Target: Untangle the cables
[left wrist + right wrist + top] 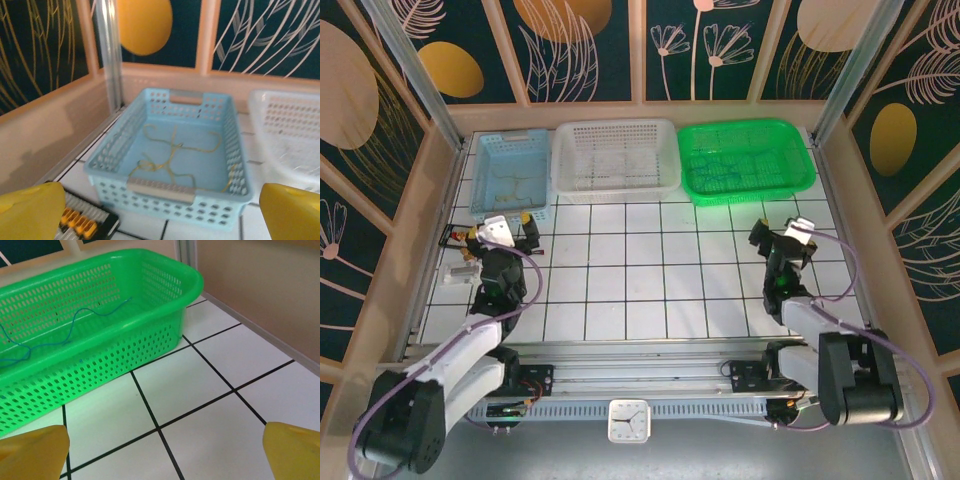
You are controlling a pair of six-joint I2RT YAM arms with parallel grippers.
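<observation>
Cables [515,182] lie apart: yellow cable [172,150] loops in the blue basket [150,202] just far of the left end effector [162,212], blue cable [75,320] runs left-right in the green basket [100,365] far-left of the right end effector [162,452], both end effectors wide open, empty.

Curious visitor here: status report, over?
Left gripper open, right gripper open, both empty. Thin yellow wire in pale blue plastic basket; thin blue wire in green plastic basket. Nothing obstructing.
</observation>
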